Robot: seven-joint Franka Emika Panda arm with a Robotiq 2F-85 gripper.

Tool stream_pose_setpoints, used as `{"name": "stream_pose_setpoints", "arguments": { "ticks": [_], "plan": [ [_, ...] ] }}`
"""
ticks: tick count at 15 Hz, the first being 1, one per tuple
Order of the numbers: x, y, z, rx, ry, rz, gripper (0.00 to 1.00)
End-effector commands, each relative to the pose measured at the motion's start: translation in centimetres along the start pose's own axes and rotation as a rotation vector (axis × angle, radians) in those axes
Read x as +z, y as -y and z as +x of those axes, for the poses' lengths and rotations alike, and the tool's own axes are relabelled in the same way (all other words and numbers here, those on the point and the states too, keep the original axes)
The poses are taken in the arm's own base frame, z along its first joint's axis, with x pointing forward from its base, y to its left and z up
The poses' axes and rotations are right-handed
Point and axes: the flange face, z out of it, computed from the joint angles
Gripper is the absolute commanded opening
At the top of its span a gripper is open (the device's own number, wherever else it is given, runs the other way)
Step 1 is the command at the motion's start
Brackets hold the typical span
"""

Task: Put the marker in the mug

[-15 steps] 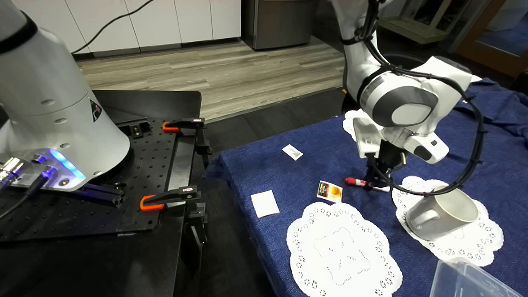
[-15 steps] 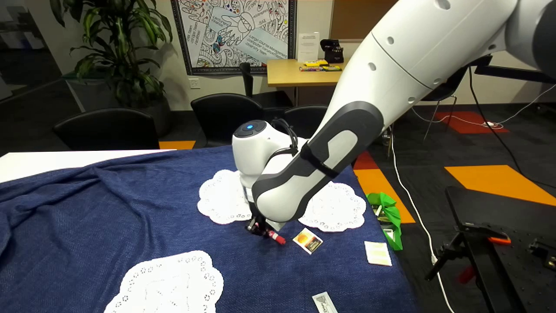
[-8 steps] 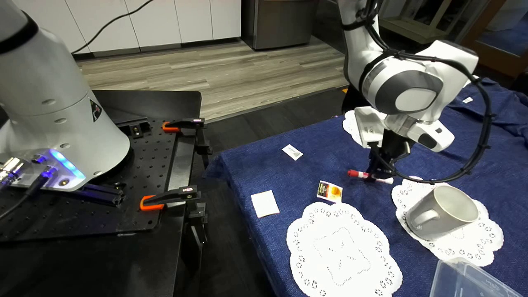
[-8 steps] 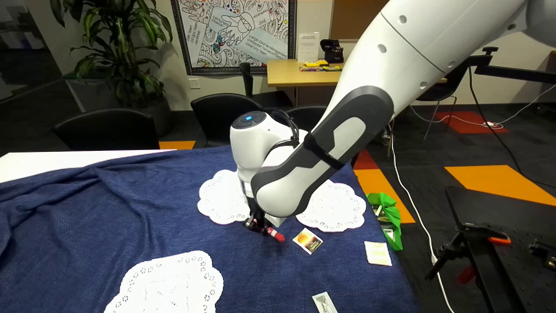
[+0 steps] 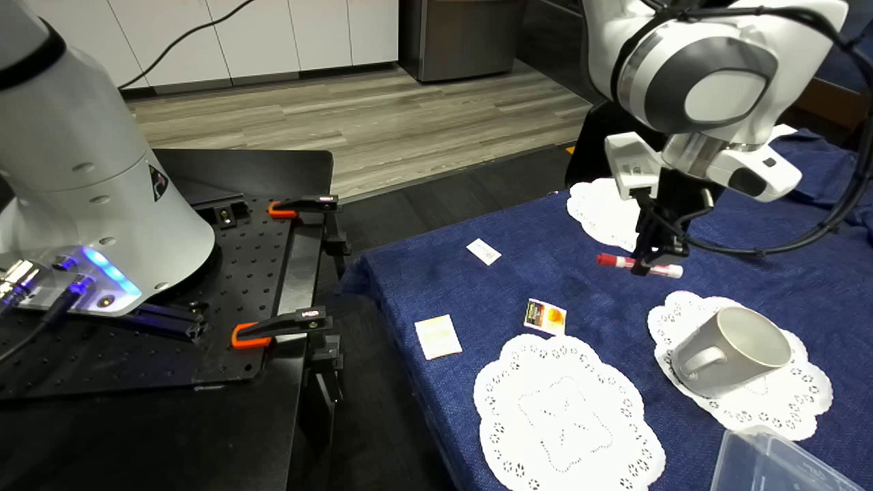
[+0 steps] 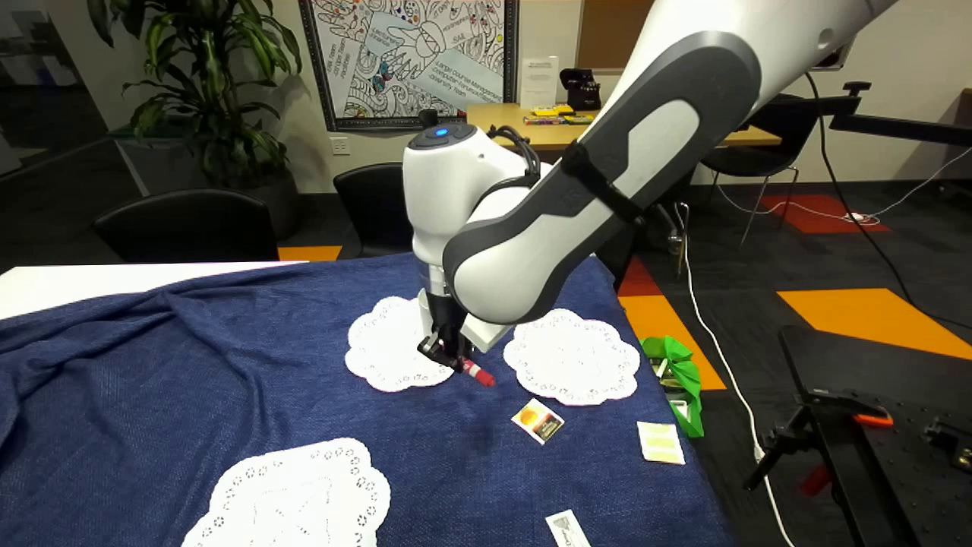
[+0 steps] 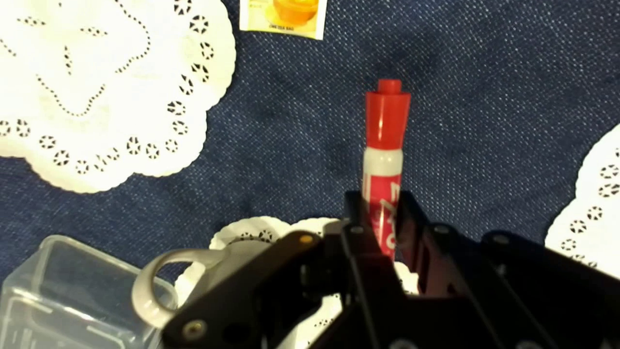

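Note:
The marker (image 5: 617,261), with a red cap and a paler end, is held roughly level above the blue cloth; it also shows in an exterior view (image 6: 479,373) and the wrist view (image 7: 386,126). My gripper (image 5: 642,266) is shut on the marker's middle, with one finger on each side in the wrist view (image 7: 380,208). The light-grey mug (image 5: 716,358) stands on a white doily, its opening facing up. In the wrist view the mug's handle (image 7: 149,295) shows at lower left, its body partly hidden by my gripper. The arm hides the mug in an exterior view.
More flat doilies (image 5: 566,423) lie on the blue cloth. A clear plastic box (image 5: 777,464) stands beside the mug's doily. A yellow-and-black tea bag (image 5: 545,316) and white packets (image 5: 438,337) lie nearer the robot base.
My gripper has risen from near the cloth, carrying the marker up with it. The marker stays gripped throughout. The mug and the other things have not moved.

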Motion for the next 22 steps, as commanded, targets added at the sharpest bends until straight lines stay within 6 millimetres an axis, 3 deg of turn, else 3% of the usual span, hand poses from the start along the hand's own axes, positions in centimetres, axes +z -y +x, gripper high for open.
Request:
{"name": "stream_pose_setpoints", "arguments": {
  "ticks": [1, 9, 10, 13, 14, 22],
  "plan": [
    [-3.9, -0.4, -0.6, 0.027, -0.01, -0.013, 0.05],
    [-9.5, -0.7, -0.5, -0.033, 0.042, 0.031, 0.05],
    [-7.9, -0.3, 0.5, 0.001, 0.003, 0.017, 0.2],
    [-8.9, -0.3, 0.3, -0.015, 0.021, 0.021, 0.2],
    [-8.9, -0.3, 0.3, -0.015, 0.022, 0.021, 0.05],
    [-6.7, -1.5, 2.4, 0.247, -0.241, -0.12, 0.05]
  ]
}}
